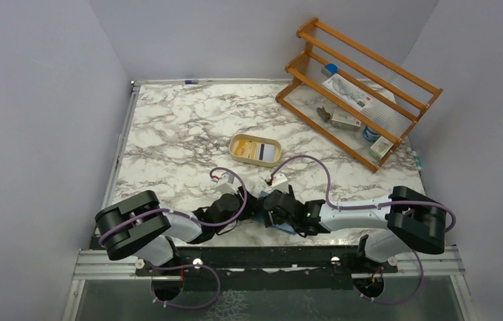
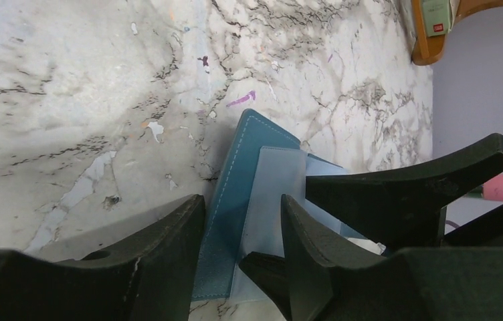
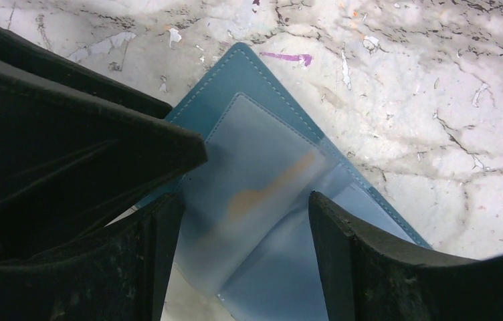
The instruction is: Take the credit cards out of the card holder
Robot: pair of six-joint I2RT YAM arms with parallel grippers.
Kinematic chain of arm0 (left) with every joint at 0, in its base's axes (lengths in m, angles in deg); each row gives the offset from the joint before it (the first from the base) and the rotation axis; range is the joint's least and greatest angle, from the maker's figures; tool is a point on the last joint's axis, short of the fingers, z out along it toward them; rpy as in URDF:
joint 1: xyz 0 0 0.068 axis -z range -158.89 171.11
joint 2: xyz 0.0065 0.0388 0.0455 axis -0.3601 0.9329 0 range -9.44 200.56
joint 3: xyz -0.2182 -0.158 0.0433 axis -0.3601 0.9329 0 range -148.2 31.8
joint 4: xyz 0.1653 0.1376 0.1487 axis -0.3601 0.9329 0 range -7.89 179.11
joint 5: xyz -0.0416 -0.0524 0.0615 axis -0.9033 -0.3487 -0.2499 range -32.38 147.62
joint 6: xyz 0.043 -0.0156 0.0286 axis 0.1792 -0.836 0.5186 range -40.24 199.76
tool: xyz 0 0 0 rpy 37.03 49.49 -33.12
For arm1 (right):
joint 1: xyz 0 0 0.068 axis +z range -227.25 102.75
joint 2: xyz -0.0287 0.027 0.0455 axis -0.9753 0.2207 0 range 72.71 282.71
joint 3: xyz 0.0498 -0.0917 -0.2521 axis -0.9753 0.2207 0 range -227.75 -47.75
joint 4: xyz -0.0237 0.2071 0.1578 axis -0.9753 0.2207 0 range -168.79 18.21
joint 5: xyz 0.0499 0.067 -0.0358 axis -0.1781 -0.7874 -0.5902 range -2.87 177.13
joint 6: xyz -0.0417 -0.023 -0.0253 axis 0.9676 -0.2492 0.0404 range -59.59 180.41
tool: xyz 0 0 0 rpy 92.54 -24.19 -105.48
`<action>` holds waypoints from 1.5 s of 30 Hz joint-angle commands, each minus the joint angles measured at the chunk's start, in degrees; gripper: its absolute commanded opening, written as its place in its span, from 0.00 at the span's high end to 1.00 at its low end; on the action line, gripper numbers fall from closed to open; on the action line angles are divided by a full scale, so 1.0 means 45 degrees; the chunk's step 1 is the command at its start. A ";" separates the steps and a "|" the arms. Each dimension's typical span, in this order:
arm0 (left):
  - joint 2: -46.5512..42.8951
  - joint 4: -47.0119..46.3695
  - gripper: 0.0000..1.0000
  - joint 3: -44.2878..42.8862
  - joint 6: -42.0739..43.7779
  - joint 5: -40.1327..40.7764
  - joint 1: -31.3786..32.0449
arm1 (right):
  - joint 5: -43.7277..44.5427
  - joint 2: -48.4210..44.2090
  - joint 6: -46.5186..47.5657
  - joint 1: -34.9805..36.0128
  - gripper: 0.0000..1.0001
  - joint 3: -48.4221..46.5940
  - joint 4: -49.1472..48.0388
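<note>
An open teal holder (image 3: 239,70) lay flat at the table's (image 1: 182,134) near edge, with left jaws and right jaws parted over it, gripping nothing; its soft frosted pocket (image 3: 235,134) looked light and slippery, probably best pinched by its edge.
</note>
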 commanded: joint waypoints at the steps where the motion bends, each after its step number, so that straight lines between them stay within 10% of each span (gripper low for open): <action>1: 0.1278 0.0207 0.54 0.0501 -0.0840 -0.2239 0.0248 | -0.2011 0.0344 -0.0497 0.0112 0.25 0.0699 -0.0553; 14: -0.1845 -0.0437 1.00 0.2118 -0.2085 -0.1229 0.0229 | -0.2504 0.0405 -0.0394 0.0112 0.25 0.1123 -0.1578; 27: -0.3454 0.0015 1.00 0.2476 -0.2083 -0.0572 0.0237 | -0.1875 0.0409 -0.0207 0.0112 0.25 0.0714 -0.0511; 45: -0.7279 0.7181 1.00 0.0928 -0.0927 0.1529 0.0236 | 0.1044 -0.0110 -0.0576 0.0112 0.25 -0.1013 0.4708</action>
